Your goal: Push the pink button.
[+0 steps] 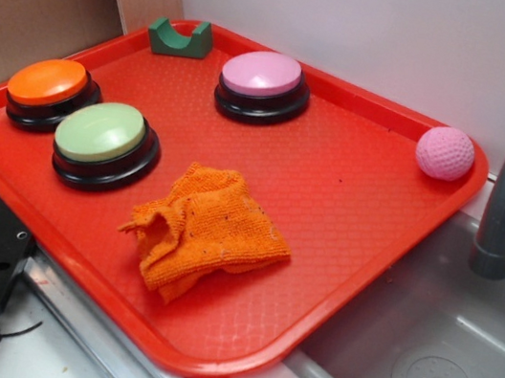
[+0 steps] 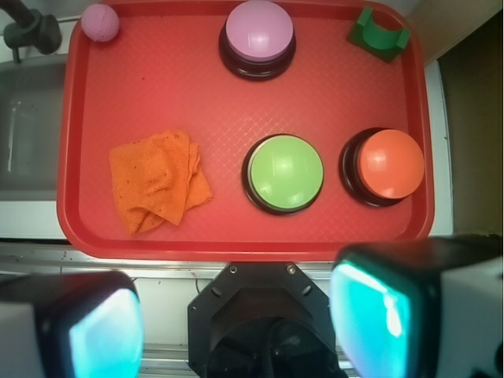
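My hand (image 2: 236,315) hangs wide open and empty above the red tray's (image 2: 236,246) near edge, well apart from the pink button (image 2: 259,30) at its far side

Ahead of my jaws sits a red tray (image 2: 236,236), its near edge just beyond them. On it, nearest me: green button (image 2: 283,173) straight ahead, orange button (image 2: 383,165) to its right, crumpled orange cloth (image 2: 157,181) to the left. At the far side: pink button (image 2: 258,35) ahead, pink ball (image 2: 100,21) far left, green block (image 2: 379,33) far right
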Robot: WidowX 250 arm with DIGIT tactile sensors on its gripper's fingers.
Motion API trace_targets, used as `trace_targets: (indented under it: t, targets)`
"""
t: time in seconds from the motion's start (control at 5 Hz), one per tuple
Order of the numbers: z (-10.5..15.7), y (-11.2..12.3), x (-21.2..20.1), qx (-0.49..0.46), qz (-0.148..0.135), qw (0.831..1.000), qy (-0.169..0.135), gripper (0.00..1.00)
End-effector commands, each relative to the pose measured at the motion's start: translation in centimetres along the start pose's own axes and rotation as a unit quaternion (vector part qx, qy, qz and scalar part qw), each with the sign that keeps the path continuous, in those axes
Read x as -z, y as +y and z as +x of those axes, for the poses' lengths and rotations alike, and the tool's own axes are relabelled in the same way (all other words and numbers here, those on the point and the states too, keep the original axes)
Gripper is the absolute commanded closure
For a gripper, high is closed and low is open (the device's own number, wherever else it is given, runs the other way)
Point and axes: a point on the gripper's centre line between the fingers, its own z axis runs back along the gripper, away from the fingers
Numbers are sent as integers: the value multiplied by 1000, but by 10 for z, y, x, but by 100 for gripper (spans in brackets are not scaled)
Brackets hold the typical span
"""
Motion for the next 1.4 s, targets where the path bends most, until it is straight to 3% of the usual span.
trace_targets:
  t: [0.0, 0.2, 0.4, 0.6, 0.8, 1.0, 1.2]
  targets:
    - [0, 0, 0, 0, 0, 1000, 0, 0]
    - [47, 32, 27, -18, 17, 1000, -10, 0]
    - [92, 42, 57, -6, 21, 999, -33, 0]
    - [119, 50, 84, 8, 29, 999, -39, 0]
    - [143, 59, 117, 22, 16, 998, -51, 0]
    - [164, 48, 146, 49, 28, 997, -53, 0]
    - [164, 46, 166, 46, 32, 996, -74, 0]
